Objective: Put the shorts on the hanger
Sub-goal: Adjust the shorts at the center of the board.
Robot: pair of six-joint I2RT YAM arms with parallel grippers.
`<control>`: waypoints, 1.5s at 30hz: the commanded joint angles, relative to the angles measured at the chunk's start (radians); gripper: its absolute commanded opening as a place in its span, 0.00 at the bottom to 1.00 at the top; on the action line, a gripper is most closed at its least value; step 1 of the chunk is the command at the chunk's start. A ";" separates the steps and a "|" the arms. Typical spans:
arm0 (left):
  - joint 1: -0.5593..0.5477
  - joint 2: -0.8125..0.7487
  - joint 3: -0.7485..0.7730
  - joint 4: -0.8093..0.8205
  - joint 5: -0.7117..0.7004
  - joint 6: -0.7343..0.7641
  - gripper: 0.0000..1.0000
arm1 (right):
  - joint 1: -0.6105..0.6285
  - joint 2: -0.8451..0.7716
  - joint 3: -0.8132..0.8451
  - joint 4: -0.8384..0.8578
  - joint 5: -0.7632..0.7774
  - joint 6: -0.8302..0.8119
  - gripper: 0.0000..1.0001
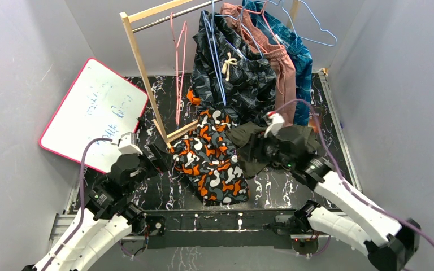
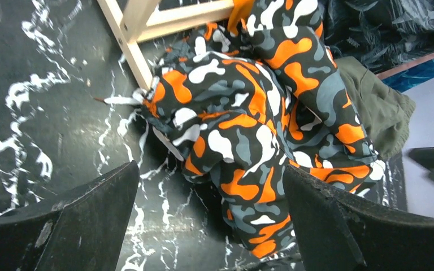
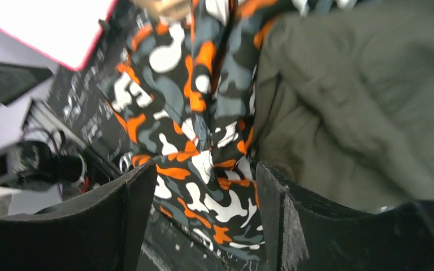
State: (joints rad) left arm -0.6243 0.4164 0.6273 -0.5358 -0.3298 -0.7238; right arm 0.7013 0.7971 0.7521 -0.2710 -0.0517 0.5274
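The orange, black, white and grey camouflage shorts [image 1: 209,158] lie crumpled on the dark marbled table, their upper end against the foot of the wooden rack. My left gripper [image 1: 163,154] is open just left of them, and the left wrist view shows the shorts [image 2: 248,113] ahead of the gripper [image 2: 212,226] and reaching between its fingers. My right gripper [image 1: 252,151] is open over the shorts' right edge, where the shorts [image 3: 192,124] show beyond the gripper [image 3: 203,220]. An empty light-blue wire hanger [image 1: 320,29] hangs at the rack's right end.
Olive-green shorts [image 1: 277,144] lie under the right arm, touching the camouflage pair. Navy patterned shorts [image 1: 237,73], a brown garment [image 1: 282,68] and pink hangers [image 1: 178,62] hang on the wooden rack [image 1: 141,56]. A pink-edged whiteboard [image 1: 93,110] leans at the left.
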 commanded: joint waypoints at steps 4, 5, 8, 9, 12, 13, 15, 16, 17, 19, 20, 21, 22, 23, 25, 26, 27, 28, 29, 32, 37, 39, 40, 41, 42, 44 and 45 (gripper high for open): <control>-0.003 0.122 -0.028 0.013 0.191 -0.162 0.98 | 0.196 0.283 0.040 0.132 0.048 0.048 0.75; -0.004 0.147 -0.028 0.023 0.207 -0.159 0.98 | 0.219 0.315 0.050 0.128 0.067 0.047 0.74; -0.004 0.194 -0.032 0.031 0.205 -0.155 0.98 | 0.237 0.363 0.055 0.092 0.133 0.071 0.60; -0.002 0.201 -0.038 0.034 0.196 -0.156 0.98 | 0.237 0.362 0.055 0.068 0.162 0.080 0.51; -0.003 0.202 -0.061 0.049 0.164 -0.168 0.98 | 0.238 0.284 0.040 -0.004 0.268 0.104 0.21; -0.005 0.202 -0.070 0.056 0.156 -0.175 0.98 | 0.237 0.238 0.033 -0.031 0.308 0.114 0.10; -0.004 0.201 -0.091 0.085 0.149 -0.183 0.98 | 0.238 0.150 0.023 -0.087 0.371 0.126 0.00; -0.003 0.202 -0.103 0.109 0.151 -0.184 0.98 | 0.238 0.112 0.023 -0.123 0.403 0.137 0.00; -0.004 0.206 -0.113 0.137 0.159 -0.184 0.98 | 0.237 0.088 0.025 -0.158 0.423 0.145 0.00; -0.004 0.226 -0.132 0.188 0.175 -0.184 0.98 | 0.237 0.053 0.034 -0.241 0.456 0.180 0.00; -0.003 0.240 -0.136 0.206 0.183 -0.185 0.98 | 0.237 0.043 0.039 -0.287 0.474 0.207 0.00; -0.004 0.255 -0.137 0.219 0.187 -0.186 0.98 | 0.237 0.030 0.043 -0.323 0.491 0.224 0.00; -0.004 0.271 -0.135 0.227 0.190 -0.185 0.98 | 0.237 0.016 0.046 -0.352 0.507 0.237 0.06; -0.003 0.284 -0.131 0.229 0.189 -0.179 0.98 | 0.237 0.000 0.050 -0.374 0.516 0.244 0.19; -0.003 0.294 -0.123 0.222 0.183 -0.169 0.98 | 0.237 -0.034 0.059 -0.374 0.505 0.221 0.56; -0.004 0.289 -0.120 0.213 0.177 -0.166 0.98 | 0.237 -0.047 0.068 -0.346 0.472 0.185 0.67; -0.004 0.280 -0.119 0.206 0.171 -0.163 0.98 | 0.237 -0.051 0.085 -0.324 0.427 0.146 0.72; -0.004 0.266 -0.118 0.197 0.166 -0.162 0.98 | 0.238 -0.046 0.100 -0.300 0.374 0.102 0.74; -0.003 0.252 -0.117 0.186 0.155 -0.162 0.98 | 0.237 -0.031 0.119 -0.284 0.318 0.068 0.74; -0.003 0.207 -0.117 0.158 0.140 -0.164 0.98 | 0.245 0.021 0.154 -0.220 0.160 0.000 0.74; -0.004 0.158 -0.115 0.096 0.085 -0.173 0.98 | 0.439 0.132 0.147 -0.055 0.157 0.004 0.73; -0.003 0.148 -0.108 0.068 0.046 -0.187 0.98 | 0.581 0.225 0.168 -0.018 0.282 -0.031 0.73; -0.004 0.147 -0.108 0.067 0.037 -0.192 0.98 | 0.636 0.281 0.184 -0.011 0.341 -0.045 0.73; -0.004 0.147 -0.105 0.067 0.033 -0.196 0.98 | 0.675 0.336 0.203 -0.007 0.388 -0.055 0.73; -0.003 0.148 -0.102 0.066 0.027 -0.198 0.98 | 0.695 0.388 0.215 0.016 0.420 -0.062 0.74; -0.003 0.153 -0.095 0.058 0.013 -0.200 0.98 | 0.706 0.477 0.201 0.082 0.438 -0.066 0.75; -0.003 0.153 -0.093 0.049 0.004 -0.205 0.98 | 0.706 0.499 0.191 0.119 0.454 -0.066 0.75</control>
State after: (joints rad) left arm -0.6243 0.5709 0.4984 -0.4431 -0.2649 -0.9112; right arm 1.3941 1.2057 0.9226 -0.3088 0.2703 0.4988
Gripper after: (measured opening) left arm 0.982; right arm 0.743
